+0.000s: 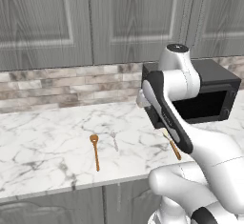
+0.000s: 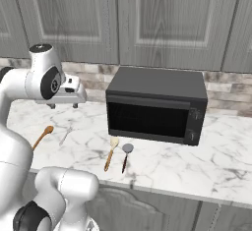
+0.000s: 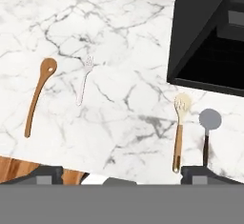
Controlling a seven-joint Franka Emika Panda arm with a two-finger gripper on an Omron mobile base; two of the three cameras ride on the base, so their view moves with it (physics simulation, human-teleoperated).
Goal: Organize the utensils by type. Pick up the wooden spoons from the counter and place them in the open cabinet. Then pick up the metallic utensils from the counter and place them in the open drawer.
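Two wooden spoons lie on the marble counter (image 2: 162, 163). The round-bowled wooden spoon (image 3: 38, 96) (image 2: 42, 137) (image 1: 95, 151) is at the left, and the pale-headed wooden spoon (image 3: 179, 132) (image 2: 110, 154) lies in front of the oven, half hidden by my arm in the left base view. A thin silver fork (image 3: 83, 81) (image 2: 65, 135) (image 1: 114, 141) rests beside the first spoon. The grey-bowled metal spoon (image 3: 208, 127) (image 2: 125, 157) lies beside the second. My gripper (image 2: 63, 105) (image 3: 122, 173) hangs open and empty, well above the counter between the two pairs. The open cabinet and open drawer are out of view.
A black box-shaped oven (image 2: 157, 104) (image 1: 209, 94) stands on the counter at the right, close to the pale spoon and metal spoon. Shut grey cabinet doors (image 2: 167, 18) hang above a stone-tile backsplash (image 1: 57, 87). The counter's front edge (image 1: 71, 185) runs just below the utensils.
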